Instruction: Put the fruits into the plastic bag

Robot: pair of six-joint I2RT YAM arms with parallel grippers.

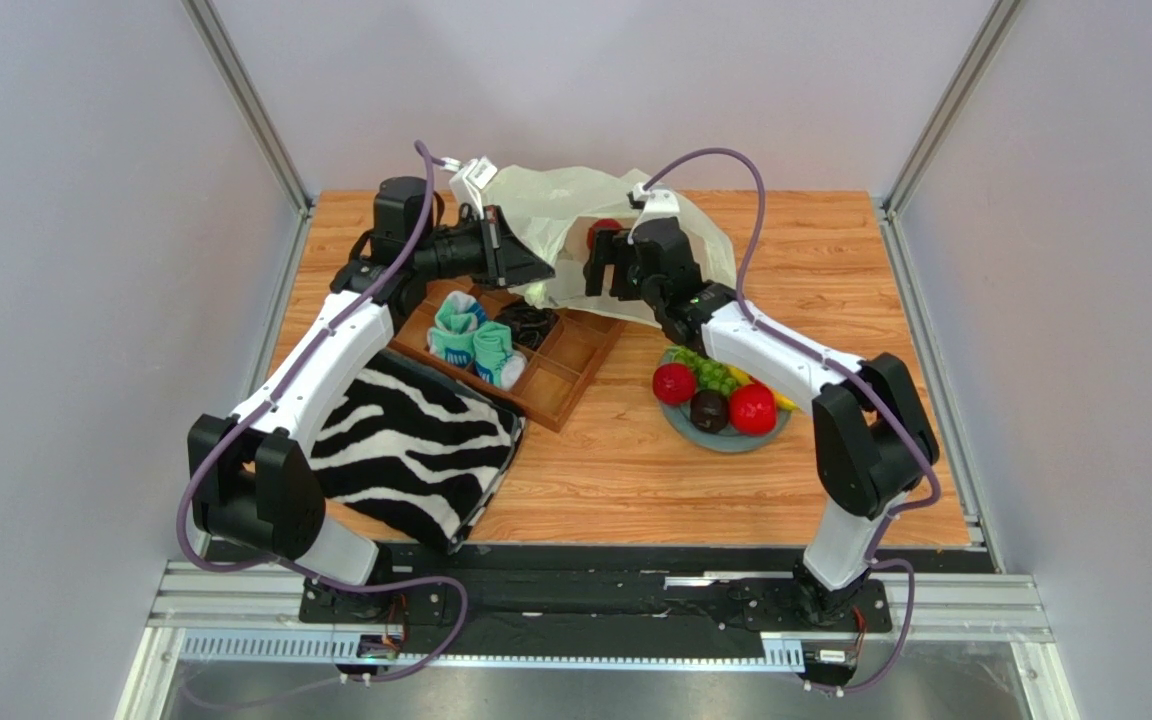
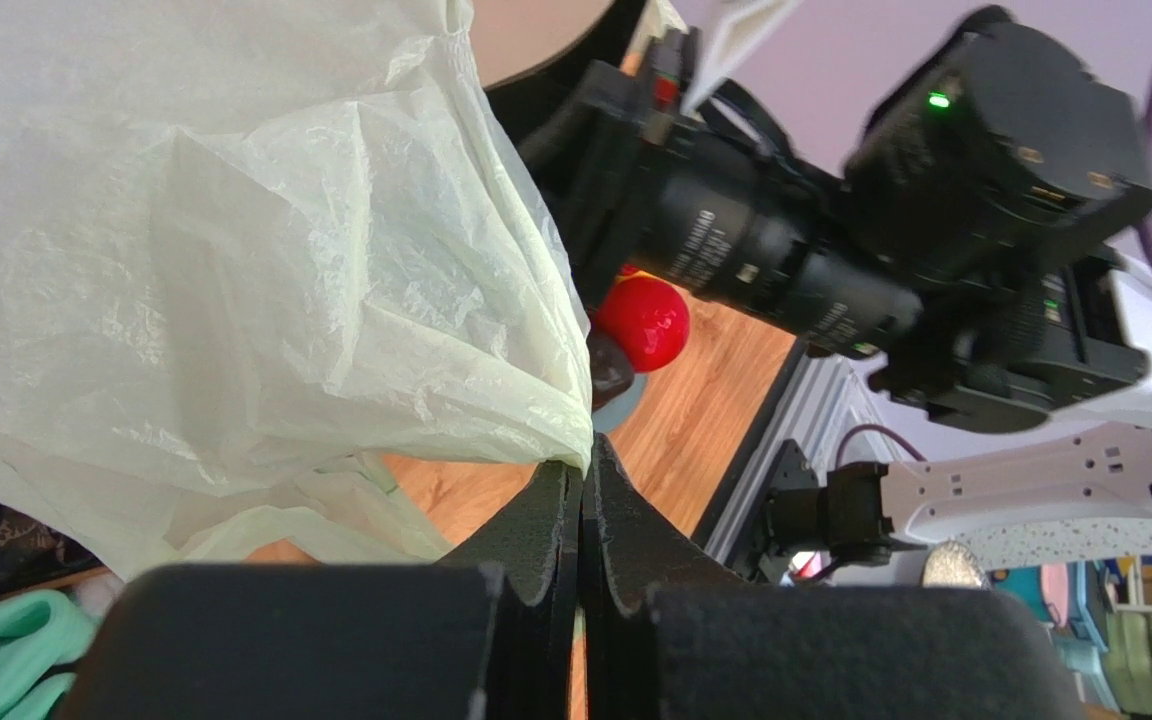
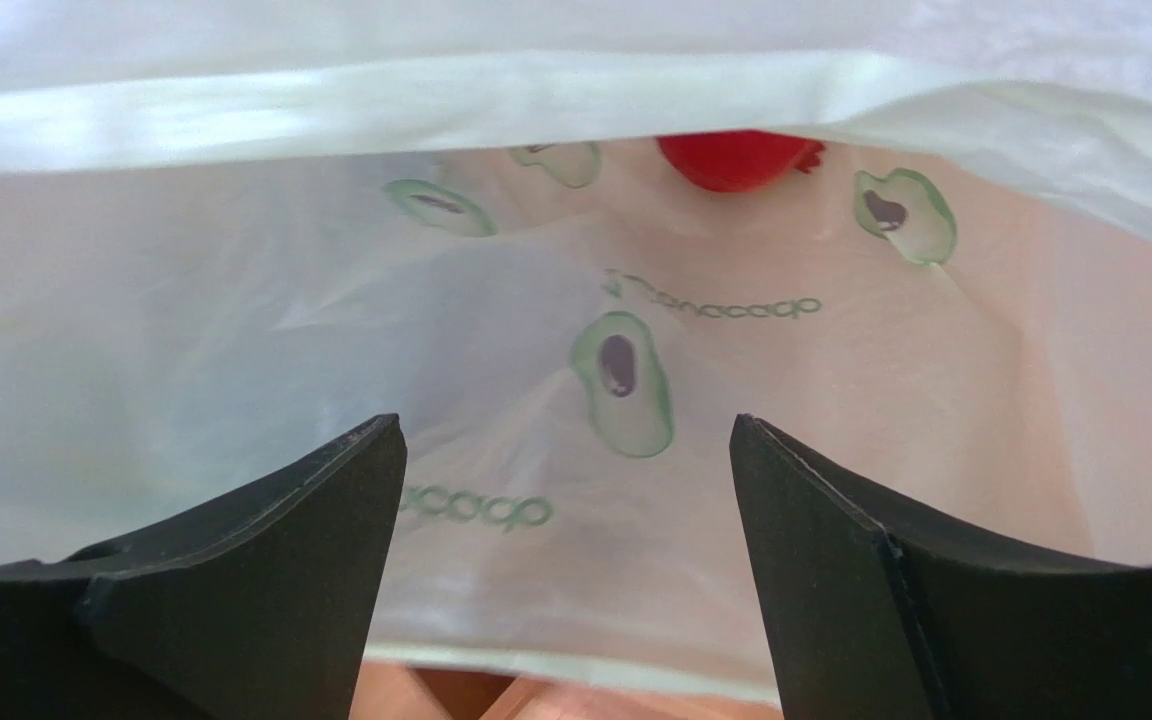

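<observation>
Left gripper (image 2: 585, 468) pinching bag (image 2: 237, 270), right gripper (image 3: 567, 443) spread inside

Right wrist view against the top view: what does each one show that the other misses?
Right wrist only: the avocado prints inside the bag, seen between the fingers of the open right gripper. Top only: the left gripper holding the bag's edge, the other fruits on the plate, the socks, the striped cloth. Both: the bag and one red fruit in it.

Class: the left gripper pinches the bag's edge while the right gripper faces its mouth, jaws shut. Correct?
Not quite: the right wrist view shows the right gripper open at the mouth of the plastic bag. The left gripper does pinch its edge.
</observation>
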